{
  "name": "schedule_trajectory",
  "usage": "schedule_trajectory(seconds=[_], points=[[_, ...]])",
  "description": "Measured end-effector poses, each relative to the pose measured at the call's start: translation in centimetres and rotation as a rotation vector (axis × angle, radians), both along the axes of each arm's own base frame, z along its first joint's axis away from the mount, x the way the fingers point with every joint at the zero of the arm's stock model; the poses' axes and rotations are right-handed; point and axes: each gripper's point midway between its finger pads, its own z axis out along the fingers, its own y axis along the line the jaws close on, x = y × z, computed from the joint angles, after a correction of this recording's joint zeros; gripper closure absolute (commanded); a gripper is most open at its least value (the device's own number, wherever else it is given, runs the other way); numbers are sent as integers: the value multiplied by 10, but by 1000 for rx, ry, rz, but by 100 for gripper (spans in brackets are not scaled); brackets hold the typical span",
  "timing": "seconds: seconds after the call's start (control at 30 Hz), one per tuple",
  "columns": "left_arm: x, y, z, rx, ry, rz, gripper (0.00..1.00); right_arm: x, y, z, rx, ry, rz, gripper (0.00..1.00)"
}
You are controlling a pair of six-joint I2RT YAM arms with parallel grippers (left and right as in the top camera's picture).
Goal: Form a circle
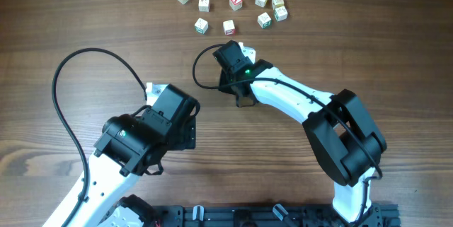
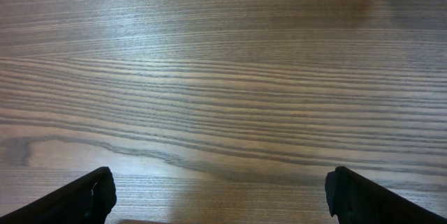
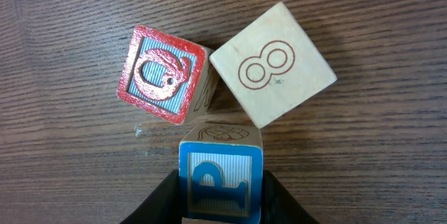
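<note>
Right gripper [image 3: 220, 195] is narrow and clamped on the blue P cube [image 3: 220, 175], one black finger [image 3: 162, 197] on each side of it, P face toward the camera. Just past it lie the red Q cube [image 3: 162, 74] and the 8 cube [image 3: 272, 63], both turned at an angle and touching each other. The P cube's far edge points into the notch between them; I can't tell if it makes contact.

From overhead, my right wrist sits mid-desk [image 1: 71, 15], just on the near side of the letter cubes [image 1: 236, 2]. They lie loose toward the far edge, a bit right of centre. The layout is a ragged cluster with gaps, not a closed ring. The two nearest loose ones are just beyond the wrist; the rest spread farther back and to the left and right.

Left gripper [image 2: 220, 196] is wide, nothing between the fingers, bare wood under it. That arm is over the near-left part of the desk, well apart from the cubes. Its black cable [image 1: 60, 92] loops out toward the left edge.
</note>
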Motion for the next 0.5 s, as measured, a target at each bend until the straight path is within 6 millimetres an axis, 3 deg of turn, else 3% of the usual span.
schedule_trajectory(seconds=[0.5], points=[[0,0,0,0,0,0,0,3,-2,1,-13,-14,-6,70]])
